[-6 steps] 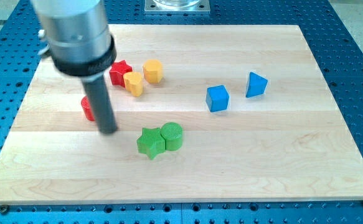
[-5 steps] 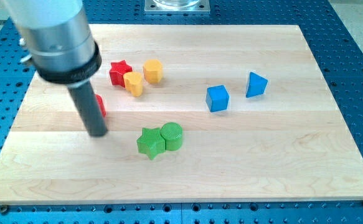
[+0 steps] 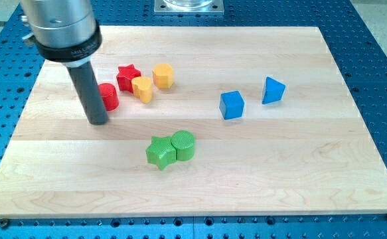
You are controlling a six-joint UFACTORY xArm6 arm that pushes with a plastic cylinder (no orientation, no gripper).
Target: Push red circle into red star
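The red circle (image 3: 109, 96) lies on the wooden board at the view's upper left. The red star (image 3: 128, 76) sits just above and to the right of it, a small gap apart. My tip (image 3: 98, 121) rests on the board just below and left of the red circle, with the rod touching or nearly touching the circle's left side and hiding part of it.
Two yellow blocks (image 3: 142, 88) (image 3: 163, 76) sit right of the red star, the nearer one touching it. A green star (image 3: 160, 152) and green circle (image 3: 184, 145) lie together at mid-board. A blue cube (image 3: 232, 104) and a blue triangular block (image 3: 273, 90) are at the right.
My tip has moved left and then up, from the circle's lower right to its lower left. The red circle has shifted up and right, closer to the red star.
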